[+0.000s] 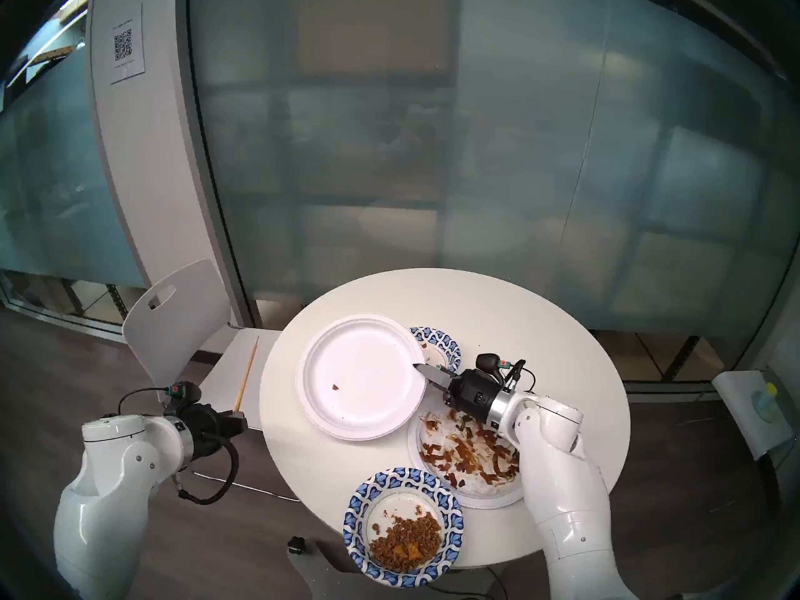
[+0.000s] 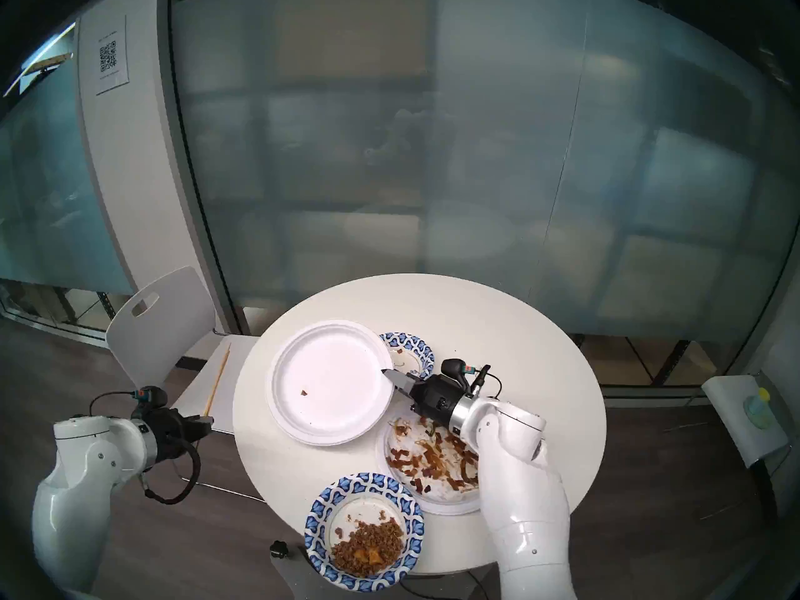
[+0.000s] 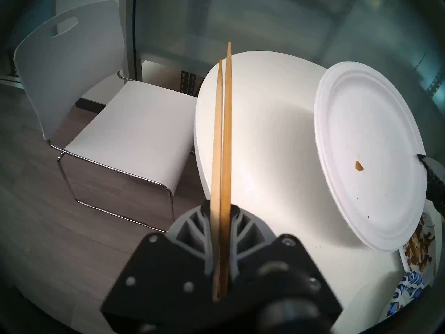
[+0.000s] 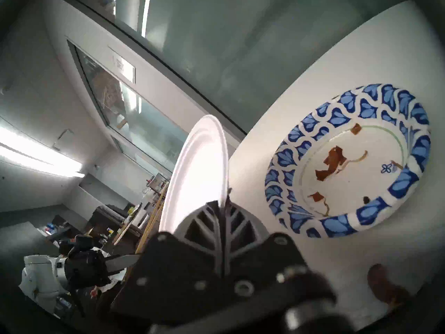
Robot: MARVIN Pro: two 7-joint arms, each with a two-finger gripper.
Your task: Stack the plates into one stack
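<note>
While I watch head view: right gripper (image 1: 426, 371) clamped on rim of large white plate (image 1: 359, 376), smooth moulded paper, ridged rim, tilted up off round white table (image 1: 498, 309) (one brown crumb on it). Second large plate (image 1: 465, 460) beside it, smeared with brown scraps. Two small deep dishes, blue leaf-pattern rims: far one (image 1: 439, 348) near gripper, near one (image 1: 402, 525) at table edge, brown grainy leftovers. Left gripper (image 3: 221, 232) pinches thin wooden chopsticks (image 3: 222, 138). QR sheet (image 1: 125, 45) on pillar, text unreadable.
</note>
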